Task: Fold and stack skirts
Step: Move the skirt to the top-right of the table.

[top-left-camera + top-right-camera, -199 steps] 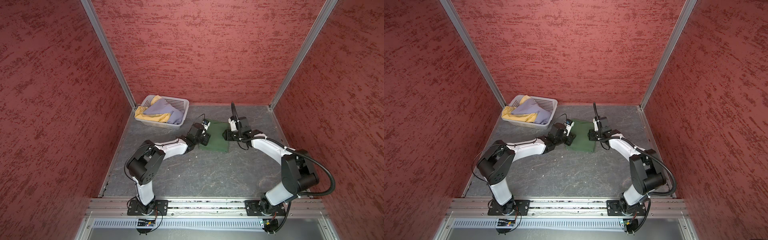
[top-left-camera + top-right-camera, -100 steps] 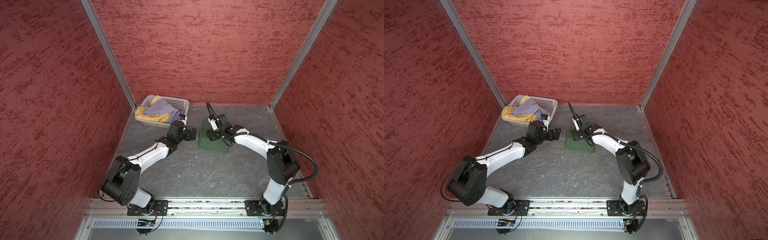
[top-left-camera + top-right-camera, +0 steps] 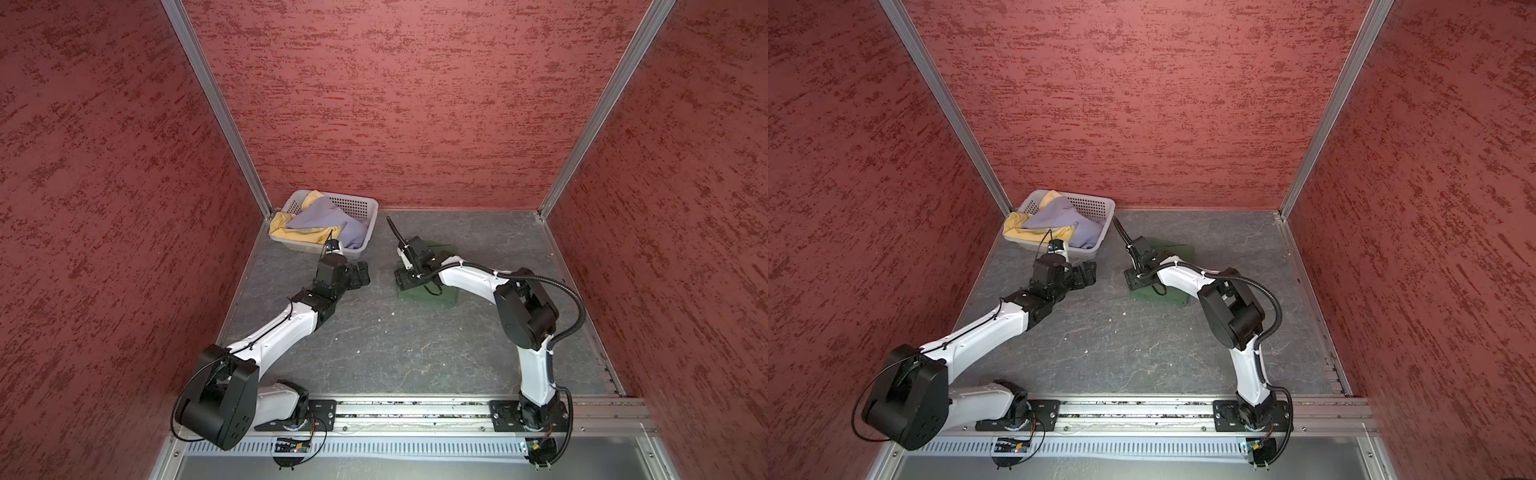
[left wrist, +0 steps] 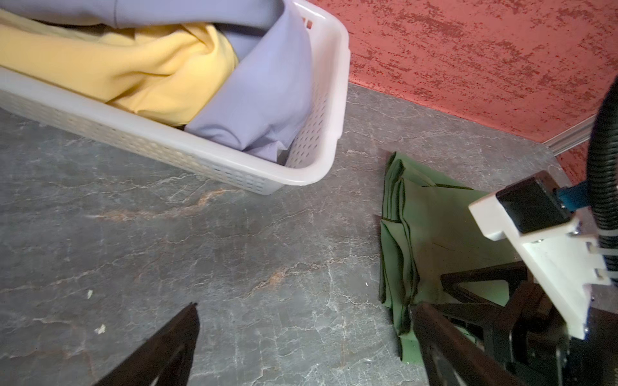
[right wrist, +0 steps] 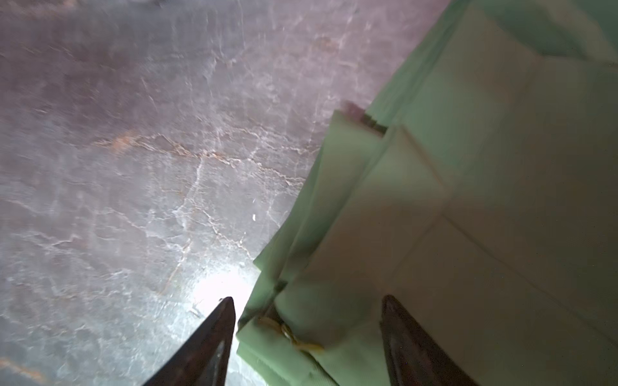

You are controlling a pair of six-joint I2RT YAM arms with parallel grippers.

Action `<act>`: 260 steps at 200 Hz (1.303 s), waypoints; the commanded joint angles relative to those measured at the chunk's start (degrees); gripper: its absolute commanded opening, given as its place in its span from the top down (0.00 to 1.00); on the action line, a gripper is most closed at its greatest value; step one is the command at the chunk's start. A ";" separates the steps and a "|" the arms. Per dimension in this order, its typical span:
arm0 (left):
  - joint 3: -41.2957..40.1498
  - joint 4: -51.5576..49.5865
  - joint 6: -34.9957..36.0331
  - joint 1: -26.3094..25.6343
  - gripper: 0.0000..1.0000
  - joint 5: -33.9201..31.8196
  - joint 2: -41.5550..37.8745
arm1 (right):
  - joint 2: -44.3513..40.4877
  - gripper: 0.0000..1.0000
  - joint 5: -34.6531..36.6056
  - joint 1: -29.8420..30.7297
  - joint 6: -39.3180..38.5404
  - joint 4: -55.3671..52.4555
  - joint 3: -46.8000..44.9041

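Observation:
A dark green skirt point(image 3: 444, 296) point(image 3: 1177, 251) lies folded flat on the grey table. My right gripper point(image 3: 404, 281) point(image 5: 307, 298) is open at the skirt's left edge; one finger is over the bare table and the other over the cloth point(image 5: 485, 167), with a folded corner between them. My left gripper point(image 3: 360, 276) point(image 4: 306, 307) stands wide open over bare table between the basket and the green skirt point(image 4: 444, 227). The lavender-grey skirt point(image 3: 328, 216) point(image 4: 267, 100) and the mustard yellow skirt point(image 3: 309, 236) point(image 4: 133, 67) lie crumpled in the basket.
The white perforated basket point(image 3: 362, 204) point(image 4: 331, 100) sits in the back left corner against the red walls. Red textured walls close in the table on three sides. A metal rail point(image 3: 415, 409) along the front edge carries both arm bases.
My left gripper let go of the green skirt's left edge, opened wide and drew back towards the basket. My right gripper swung left across the green skirt to its left edge and opened wider.

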 commanded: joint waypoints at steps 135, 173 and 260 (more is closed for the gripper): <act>-1.49 2.74 -3.01 1.85 0.01 1.45 0.53 | 0.09 0.37 17.97 -11.98 -18.53 -3.14 -9.93; -1.55 2.76 -3.01 1.85 0.01 1.37 1.01 | 1.40 0.36 19.12 -18.15 -26.53 -1.39 -9.60; 1.32 1.56 -1.56 1.94 0.01 1.01 2.98 | 4.68 0.34 19.18 -26.99 -39.24 -4.55 -2.52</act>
